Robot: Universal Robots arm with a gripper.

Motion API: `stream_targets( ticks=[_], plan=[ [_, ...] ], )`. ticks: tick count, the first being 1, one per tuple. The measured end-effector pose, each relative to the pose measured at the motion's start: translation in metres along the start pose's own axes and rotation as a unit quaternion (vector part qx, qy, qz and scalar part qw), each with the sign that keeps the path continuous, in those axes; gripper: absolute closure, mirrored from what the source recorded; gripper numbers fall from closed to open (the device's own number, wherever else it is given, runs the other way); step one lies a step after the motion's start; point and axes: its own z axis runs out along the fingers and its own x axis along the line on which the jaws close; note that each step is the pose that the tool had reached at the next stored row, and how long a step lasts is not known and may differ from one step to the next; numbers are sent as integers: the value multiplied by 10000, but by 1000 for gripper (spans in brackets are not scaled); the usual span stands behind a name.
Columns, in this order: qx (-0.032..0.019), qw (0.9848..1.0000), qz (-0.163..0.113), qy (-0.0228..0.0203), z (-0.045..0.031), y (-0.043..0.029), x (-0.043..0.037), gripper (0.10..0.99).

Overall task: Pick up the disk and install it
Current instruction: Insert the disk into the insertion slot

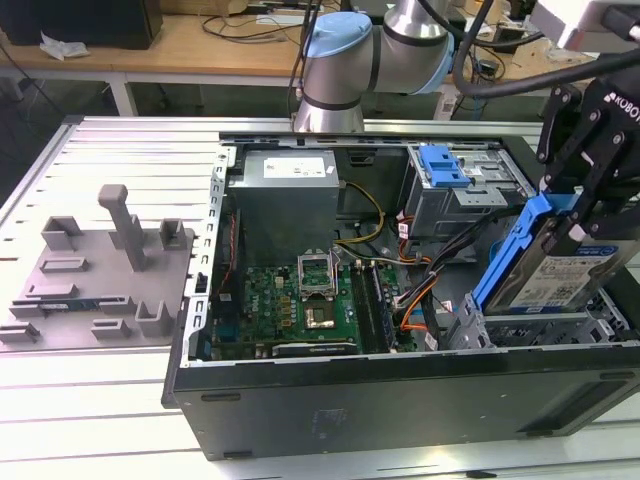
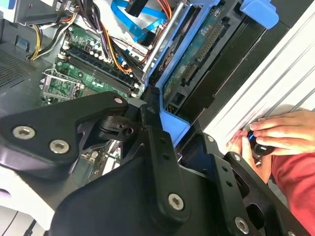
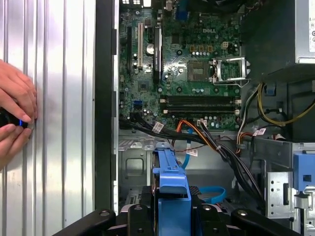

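The disk (image 1: 570,278), a silver drive with a white-and-blue label in a bright blue bracket (image 1: 508,262), hangs tilted above the metal bay (image 1: 605,322) at the exterior view's right end of the open computer case. My gripper (image 1: 585,222) is shut on its upper part. In the second wrist view the disk's green underside (image 2: 197,54) and blue bracket (image 2: 172,123) run away from the black fingers (image 2: 153,132). In the first wrist view the bracket's blue edge (image 3: 170,183) stands between the jaws, over the case floor.
Inside the case lie the motherboard (image 1: 300,300), a grey power supply (image 1: 285,195), a drive cage with a blue latch (image 1: 445,165) and orange and black cables (image 1: 420,295). A grey fixture (image 1: 110,260) sits on the table. A person's hand (image 3: 15,113) rests beside the case.
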Motion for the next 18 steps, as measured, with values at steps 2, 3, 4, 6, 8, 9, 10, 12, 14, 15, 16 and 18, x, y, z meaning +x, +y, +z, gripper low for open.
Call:
stream_targets(
  ticks=[2,3,4,6,8,9,10,12,14,15,16,18],
  plan=[
    [0,10000,3,0,29,-1,11,718],
    [0,10000,4,-1,44,-1,18,718],
    [1,10000,6,0,62,-2,26,718],
    [1,10000,9,0,90,-3,38,718],
    [1,10000,13,0,118,-3,48,718],
    [1,10000,16,2,134,-4,53,718],
    [1,10000,17,1,143,-4,55,710],
    [1,10000,20,-1,161,-5,61,643],
    [1,10000,21,2,164,-5,62,643],
    [1,10000,21,2,165,-5,62,643],
    [1,10000,21,3,165,-5,62,643],
    [1,10000,22,9,166,-5,62,643]
  ],
)
